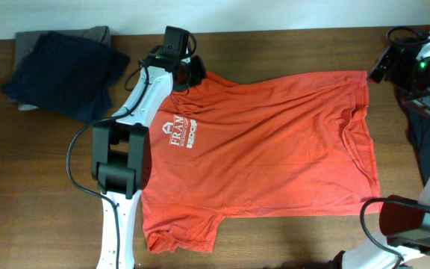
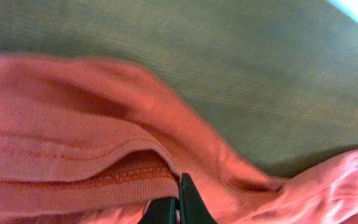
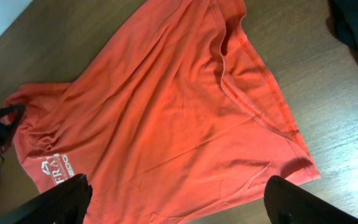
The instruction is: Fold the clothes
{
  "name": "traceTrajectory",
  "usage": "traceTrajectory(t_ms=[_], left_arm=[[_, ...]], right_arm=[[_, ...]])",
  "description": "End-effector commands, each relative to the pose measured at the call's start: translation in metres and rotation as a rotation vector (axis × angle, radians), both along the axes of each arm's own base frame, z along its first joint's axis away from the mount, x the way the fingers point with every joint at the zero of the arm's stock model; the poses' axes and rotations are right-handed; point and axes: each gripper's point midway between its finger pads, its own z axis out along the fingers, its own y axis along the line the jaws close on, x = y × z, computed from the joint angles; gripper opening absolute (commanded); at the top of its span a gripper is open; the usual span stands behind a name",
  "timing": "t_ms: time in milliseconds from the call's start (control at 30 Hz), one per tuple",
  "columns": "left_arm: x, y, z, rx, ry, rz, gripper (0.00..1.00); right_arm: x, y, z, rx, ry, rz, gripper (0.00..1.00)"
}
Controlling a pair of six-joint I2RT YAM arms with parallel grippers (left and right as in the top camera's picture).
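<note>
A red-orange T-shirt (image 1: 275,142) lies spread flat across the middle of the brown desk (image 1: 290,243). Its hem is toward the right of the overhead frame and one short sleeve (image 1: 178,235) reaches the lower left. A white logo (image 1: 178,133) with white lettering sits on the chest, left of centre. The cloth carries long shallow wrinkles running across it.

The left arm (image 1: 144,97) reaches up the left side of the overhead frame to the shirt's upper left corner. The left jaws are there, at the shoulder edge of the T-shirt. In the left wrist view the two black fingertips (image 2: 191,205) are pressed together at the bottom centre. They are pinched on a stitched band of the shirt (image 2: 73,155), with bare desk (image 2: 241,62) beyond it.

The right arm (image 1: 413,63) is in the upper right corner of the overhead frame, apart from the shirt. In the right wrist view its fingers (image 3: 55,202) show at the two lower corners. The right jaws are spread wide with nothing between them, and they look down on the shirt (image 3: 166,112) from well above.

A pile of dark navy clothes (image 1: 62,71) rests at the upper left of the desk, well apart from the shirt. Another dark cloth (image 1: 424,138) lies at the right edge, just beside the hem.
</note>
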Motion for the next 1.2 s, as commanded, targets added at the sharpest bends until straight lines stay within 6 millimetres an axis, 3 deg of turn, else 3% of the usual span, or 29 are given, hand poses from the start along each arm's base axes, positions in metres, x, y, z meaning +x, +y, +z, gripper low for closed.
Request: traceTrajectory(t_ms=[0,167,300,533,667,867,1133,1167], left_arm=[[0.016,-0.004,0.009,-0.035,-0.061,0.007,0.01],[0.04,-0.011,0.034,-0.088,-0.194,0.021,0.01],[0.06,-0.005,0.05,-0.071,-0.3,0.064,0.01],[0.076,0.01,0.056,-0.012,-0.377,0.139,0.01],[0.082,0.01,0.047,-0.016,-0.394,0.14,0.01],[0.09,0.009,0.017,-0.015,-0.404,0.145,0.01],[0.086,-0.011,-0.007,-0.027,-0.39,0.106,0.02],[0.086,-0.012,-0.007,-0.028,-0.39,0.104,0.06]], right_arm=[[-0.005,0.005,0.007,0.004,-0.016,0.014,0.93],[-0.005,0.005,0.007,0.004,-0.017,0.014,0.93],[-0.005,0.005,0.007,0.004,-0.017,0.015,0.93],[-0.005,0.005,0.007,0.004,-0.017,0.015,0.93],[-0.005,0.005,0.007,0.004,-0.017,0.015,0.93],[-0.005,0.005,0.007,0.004,-0.017,0.014,0.93],[-0.005,0.005,0.007,0.004,-0.016,0.014,0.93],[-0.005,0.005,0.007,0.004,-0.016,0.014,0.93]])
